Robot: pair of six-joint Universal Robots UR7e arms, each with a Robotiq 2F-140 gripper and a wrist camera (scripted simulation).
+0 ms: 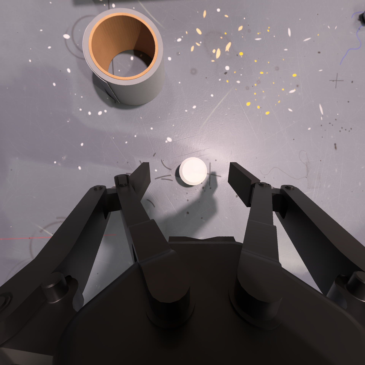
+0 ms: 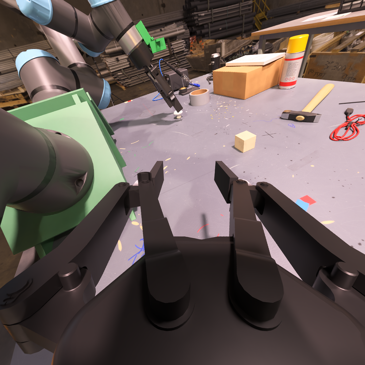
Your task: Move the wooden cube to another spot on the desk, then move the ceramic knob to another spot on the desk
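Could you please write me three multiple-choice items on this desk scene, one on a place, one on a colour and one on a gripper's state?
1. Where does the ceramic knob sit?
A. inside the tape roll
B. on the desk between the left gripper's open fingers
C. on the cardboard box

2. What colour is the spray can's cap?
A. yellow
B. blue
C. black

3. What is the right gripper doing?
A. gripping the wooden cube
B. holding the hammer
C. open and empty

Answers: 1 B, the left gripper straddles the knob without touching; 2 A, the spray can has a yellow top; 3 C, its fingers stand apart, with the wooden cube resting farther off.
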